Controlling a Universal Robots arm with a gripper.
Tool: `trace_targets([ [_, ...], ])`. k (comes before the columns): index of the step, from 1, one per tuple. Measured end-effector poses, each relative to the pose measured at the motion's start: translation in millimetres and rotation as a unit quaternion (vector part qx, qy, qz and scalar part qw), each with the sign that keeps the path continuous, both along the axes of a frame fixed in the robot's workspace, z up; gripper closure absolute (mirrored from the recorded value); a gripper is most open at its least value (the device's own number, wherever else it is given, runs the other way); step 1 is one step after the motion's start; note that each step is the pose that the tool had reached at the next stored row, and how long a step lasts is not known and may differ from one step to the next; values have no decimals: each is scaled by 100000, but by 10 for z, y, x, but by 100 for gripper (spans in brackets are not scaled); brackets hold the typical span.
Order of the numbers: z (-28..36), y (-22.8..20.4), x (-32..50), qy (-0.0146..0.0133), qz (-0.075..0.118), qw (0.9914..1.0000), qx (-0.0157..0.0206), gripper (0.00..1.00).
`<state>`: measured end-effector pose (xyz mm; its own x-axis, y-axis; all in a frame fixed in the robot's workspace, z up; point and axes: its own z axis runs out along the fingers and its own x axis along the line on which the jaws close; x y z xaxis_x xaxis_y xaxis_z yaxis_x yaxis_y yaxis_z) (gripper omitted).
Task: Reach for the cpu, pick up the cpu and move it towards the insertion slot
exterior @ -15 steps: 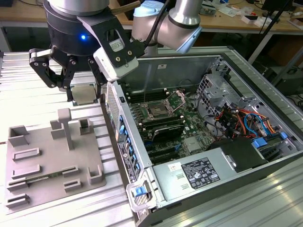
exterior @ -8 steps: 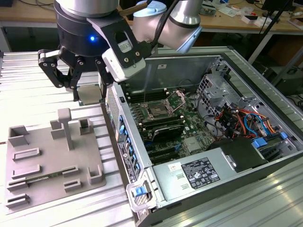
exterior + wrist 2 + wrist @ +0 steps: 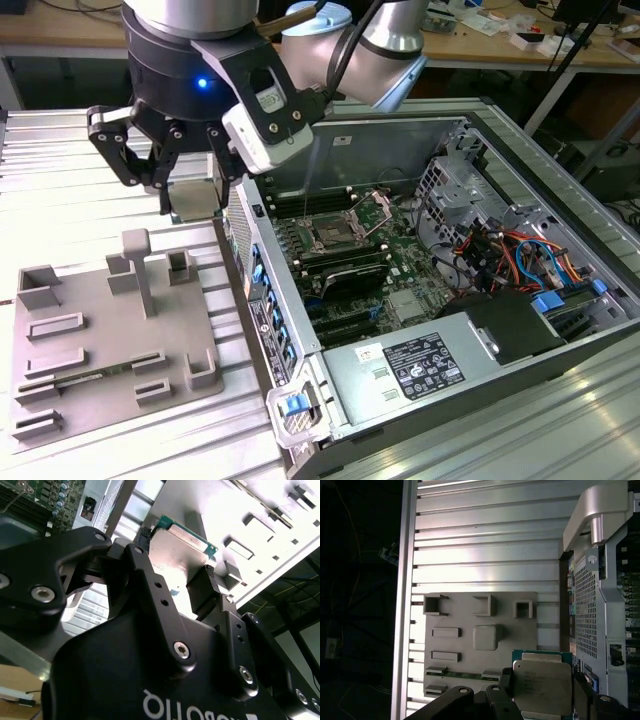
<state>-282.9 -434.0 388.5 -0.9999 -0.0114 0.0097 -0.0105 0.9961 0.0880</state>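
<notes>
Arm hangs wrist-down over the ribbed aluminium table [image 3: 70,190], between the grey plastic tray [image 3: 100,350] and the open computer case [image 3: 560,230]. Gripper [image 3: 195,195] pinches the cpu [image 3: 193,197] by opposite edges, lifted clear above the tray, near the case's left wall. Cpu is flat, square, matte silver lid, green rim in both wrist views. Insertion slot [image 3: 330,237] sits on the motherboard, shiny metal frame, to the exterior view's right of the gripper.

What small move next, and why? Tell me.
Probably carry it toward the exterior view's right: the gripper is shut on the cpu, lifted above the grey tray, while the insertion slot lies inside the open computer case.
</notes>
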Motion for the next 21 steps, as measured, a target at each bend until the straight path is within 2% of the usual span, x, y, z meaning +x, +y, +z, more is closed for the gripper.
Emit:
trace_targets([
  [21, -4, 0, 52, -5, -5, 100000, -31, 45],
])
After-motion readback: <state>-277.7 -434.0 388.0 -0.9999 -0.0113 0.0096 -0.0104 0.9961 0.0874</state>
